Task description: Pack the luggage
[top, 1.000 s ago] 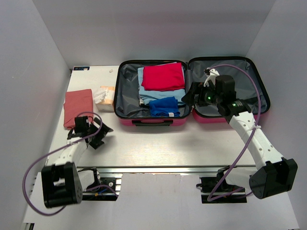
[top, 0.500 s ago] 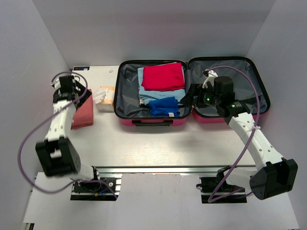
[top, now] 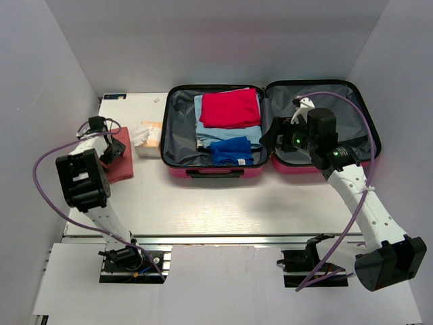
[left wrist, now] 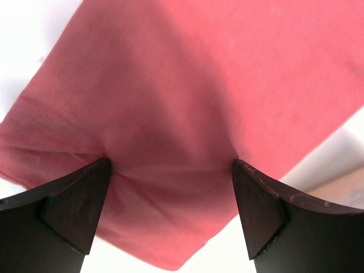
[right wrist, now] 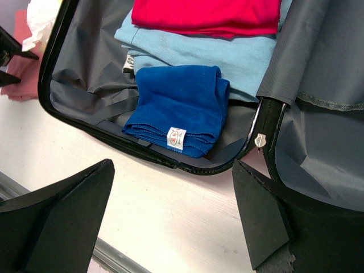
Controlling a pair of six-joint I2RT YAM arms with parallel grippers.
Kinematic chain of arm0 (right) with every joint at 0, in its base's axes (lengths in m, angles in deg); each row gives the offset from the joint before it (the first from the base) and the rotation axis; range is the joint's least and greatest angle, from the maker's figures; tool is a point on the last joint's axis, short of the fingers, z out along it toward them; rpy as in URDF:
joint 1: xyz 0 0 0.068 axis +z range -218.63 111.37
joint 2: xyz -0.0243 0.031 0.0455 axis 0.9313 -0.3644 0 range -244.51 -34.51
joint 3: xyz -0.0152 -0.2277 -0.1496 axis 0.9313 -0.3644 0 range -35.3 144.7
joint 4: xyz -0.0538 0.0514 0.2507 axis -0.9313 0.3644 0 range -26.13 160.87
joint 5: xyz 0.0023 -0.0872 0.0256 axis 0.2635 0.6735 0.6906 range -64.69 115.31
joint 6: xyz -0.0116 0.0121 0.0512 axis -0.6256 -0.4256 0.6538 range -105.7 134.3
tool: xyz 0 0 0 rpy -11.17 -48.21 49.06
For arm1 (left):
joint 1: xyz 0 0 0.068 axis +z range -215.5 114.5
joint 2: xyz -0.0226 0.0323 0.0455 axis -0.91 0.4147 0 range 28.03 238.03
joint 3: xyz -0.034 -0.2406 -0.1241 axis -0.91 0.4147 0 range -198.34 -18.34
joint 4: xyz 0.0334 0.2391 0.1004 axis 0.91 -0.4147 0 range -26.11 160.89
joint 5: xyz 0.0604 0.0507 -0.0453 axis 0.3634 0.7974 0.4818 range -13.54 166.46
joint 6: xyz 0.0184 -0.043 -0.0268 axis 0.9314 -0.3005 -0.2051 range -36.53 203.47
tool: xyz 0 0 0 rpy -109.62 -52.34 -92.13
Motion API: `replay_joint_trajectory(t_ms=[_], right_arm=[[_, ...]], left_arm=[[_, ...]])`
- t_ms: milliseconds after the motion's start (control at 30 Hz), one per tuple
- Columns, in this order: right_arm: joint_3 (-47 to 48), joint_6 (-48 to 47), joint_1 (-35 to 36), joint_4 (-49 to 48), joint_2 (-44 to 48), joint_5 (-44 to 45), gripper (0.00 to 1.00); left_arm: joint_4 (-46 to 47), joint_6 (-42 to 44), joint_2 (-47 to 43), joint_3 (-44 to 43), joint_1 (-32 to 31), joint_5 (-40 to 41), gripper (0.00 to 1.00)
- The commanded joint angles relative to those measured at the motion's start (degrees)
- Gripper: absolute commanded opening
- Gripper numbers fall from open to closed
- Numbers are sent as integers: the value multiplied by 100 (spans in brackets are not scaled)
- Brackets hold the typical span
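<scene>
Salmon cloth (left wrist: 187, 114), left fingers (left wrist: 71, 205) now pressing

- Top view: from above and behind, looking down on the whole table (top: 223, 203).
- Left wrist view: very close above the salmon cloth (left wrist: 187, 102).
- Right wrist view: near the open luggage (right wrist: 79, 91); the top view shares its blue towel (right wrist: 176, 108).

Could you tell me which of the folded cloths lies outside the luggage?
The dull-red cloth left of the luggage, beneath the left gripper; the bright-red, pale-blue and dark-blue ones lie inside.
</scene>
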Motion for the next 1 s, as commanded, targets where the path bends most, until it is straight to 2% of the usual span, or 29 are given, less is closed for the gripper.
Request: replay_joint_trajectory(t_ms=[0, 133, 233, 333, 467, 533, 600, 700, 800, 867, 967], right_arm=[[115, -83, -7, -81, 192, 83, 89], [-8, -39, 2, -142, 263, -5, 89], [-78, -30, 2, -177, 395, 21, 89], [-359, 58, -7, -379, 588, -40, 89], [-658, 128, -7, -450, 711, -207, 89], [-807, 190, -7, -520, 843, -225, 89], [-966, 225, 2, -591, 983, -251, 89], [-1054, 251, 2, -599, 1107, -295, 89], [-1116, 260, -7, -573, 1204, -339, 89], [-1133, 278, -7, -512, 1273, -304, 89], [-1151, 260, -15, -433, 1379, -173, 89]], left_arm=[[-118, -341, -531, 988, -93, -446, 98], [128, -395, -1155, 2072, -155, -1236, 98], [-91, -342, -1586, 2696, -295, -1615, 98], [-161, -289, -2481, 3362, -497, -2325, 98], [-626, -500, -4174, 4120, -770, -2610, 98], [-987, -762, -4731, 4462, -953, -2663, 98], [-1083, -1060, -5400, 4648, -1068, -3101, 98], [-1146, -1334, -5874, 4807, -1358, -3244, 98], [-1164, -1370, -5789, 4973, -1499, -2997, 98], [-701, -1510, -5692, 5306, -1684, -3259, 98], [-251, -1747, -5447, 5492, -2069, -3147, 98]])
